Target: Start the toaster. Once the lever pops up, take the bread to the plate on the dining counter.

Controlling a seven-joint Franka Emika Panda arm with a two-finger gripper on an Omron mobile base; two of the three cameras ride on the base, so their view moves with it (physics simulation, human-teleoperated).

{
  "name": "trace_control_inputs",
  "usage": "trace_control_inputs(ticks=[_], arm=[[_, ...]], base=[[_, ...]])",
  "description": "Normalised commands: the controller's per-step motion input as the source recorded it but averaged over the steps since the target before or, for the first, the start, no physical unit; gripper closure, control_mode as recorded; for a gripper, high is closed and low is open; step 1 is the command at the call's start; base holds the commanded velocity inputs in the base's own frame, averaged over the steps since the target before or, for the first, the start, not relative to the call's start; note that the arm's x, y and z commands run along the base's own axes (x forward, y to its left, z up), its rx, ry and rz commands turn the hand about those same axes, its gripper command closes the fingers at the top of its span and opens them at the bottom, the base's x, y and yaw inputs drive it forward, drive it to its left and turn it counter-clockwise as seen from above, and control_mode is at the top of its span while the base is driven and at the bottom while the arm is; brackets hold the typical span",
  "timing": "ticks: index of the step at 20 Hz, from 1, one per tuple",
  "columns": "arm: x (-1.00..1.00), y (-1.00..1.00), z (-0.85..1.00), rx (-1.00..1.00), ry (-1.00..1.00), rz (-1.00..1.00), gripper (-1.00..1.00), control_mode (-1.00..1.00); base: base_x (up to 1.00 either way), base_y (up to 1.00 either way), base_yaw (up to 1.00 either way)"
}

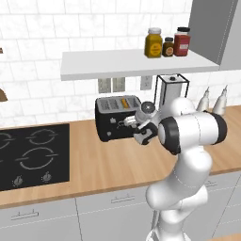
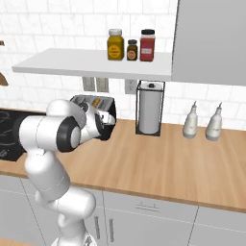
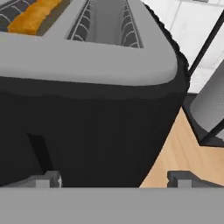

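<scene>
hand (image 3: 113, 178) spread wide, holding nothing | close before toaster (image 3: 87, 109) front (bread (image 3: 33, 15) in slot)

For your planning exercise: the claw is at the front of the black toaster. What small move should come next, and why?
Probably back the open claw away from the lever, which sits off-centre near one fingertip. The bread sits in the toaster slot, and the lever is already down, so waiting for it to pop up seems to be the pending step.
</scene>
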Motion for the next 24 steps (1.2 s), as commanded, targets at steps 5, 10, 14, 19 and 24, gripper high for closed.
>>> trace_control_inputs(ticks=[5,10,14,19,24], arm=[[-0.59,-0.11,0.68,0.09,-0.35,0.0,-1.0,-1.0],[-0.39,-0.36,0.92,0.14,-0.14,-0.03,-1.0,-1.0],[-0.67,-0.83,0.82,0.22,0.0,-0.1,-1.0,-1.0],[-0.7,-0.71,0.99,0.21,0.0,-0.03,-1.0,-1.0],[-0.29,-0.49,1.0,0.18,0.25,-0.06,-1.0,-1.0]], base=[[0.0,0.0,0.0],[0.0,0.0,0.0],[0.0,0.0,0.0],[0.0,0.0,0.0],[0.0,0.0,0.0]])
